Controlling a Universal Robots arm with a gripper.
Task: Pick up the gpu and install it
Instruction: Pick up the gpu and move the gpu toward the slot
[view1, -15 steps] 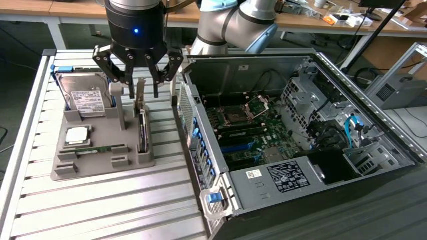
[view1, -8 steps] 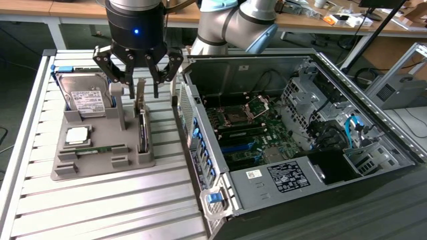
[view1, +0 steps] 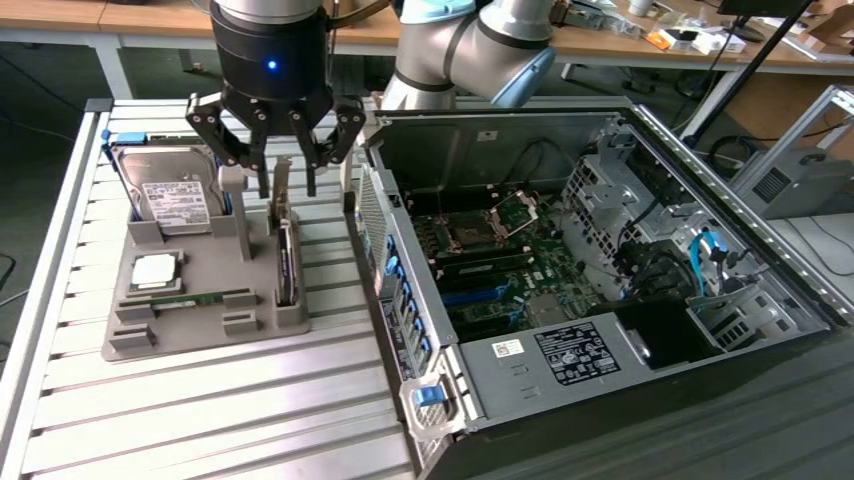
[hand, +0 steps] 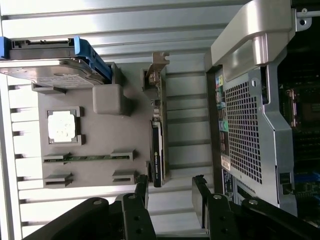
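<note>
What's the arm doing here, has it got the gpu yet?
Not yet. The gripper hangs open above the gpu, holding nothing. The gpu stands on edge in the gray fixture tray, on the side nearest the open computer case. The hard drive sits in the same tray. The gpu is not installed in the case.
</note>
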